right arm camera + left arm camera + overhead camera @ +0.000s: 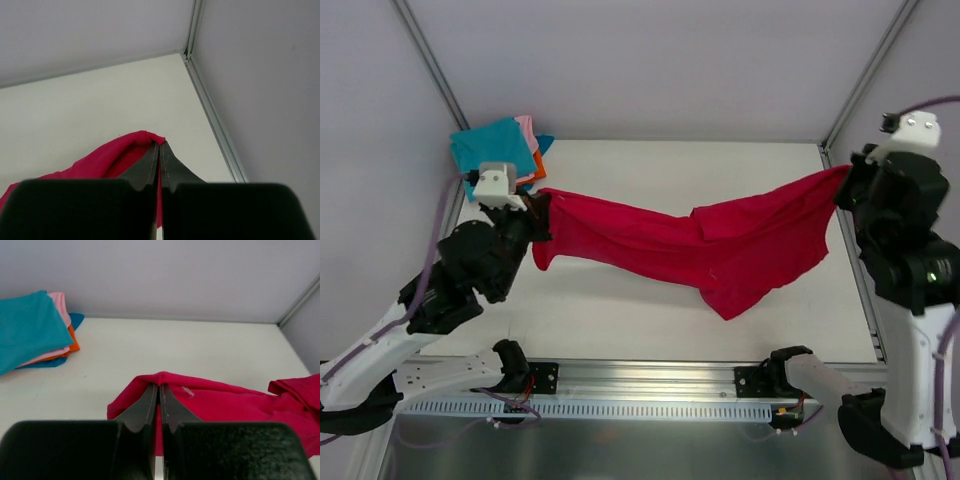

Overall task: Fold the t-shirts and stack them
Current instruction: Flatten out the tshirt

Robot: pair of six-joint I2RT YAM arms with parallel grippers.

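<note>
A large bright red t-shirt (710,245) hangs stretched between my two grippers above the white table, sagging in the middle. My left gripper (542,205) is shut on its left end, and the cloth (225,402) folds over the pinched fingertips (159,388). At the right side, my right gripper (844,180) is shut on the other end, red cloth (107,160) bunched round its tips (160,145). A folded stack of t-shirts (505,150), teal on top with pink, orange and blue under it (30,330), lies at the table's back left corner.
The white table (650,170) ends at a grey back wall and metal frame posts (865,70). A rail (215,120) runs along the right edge beside a side wall. Both arm bases sit on the near rail (640,385).
</note>
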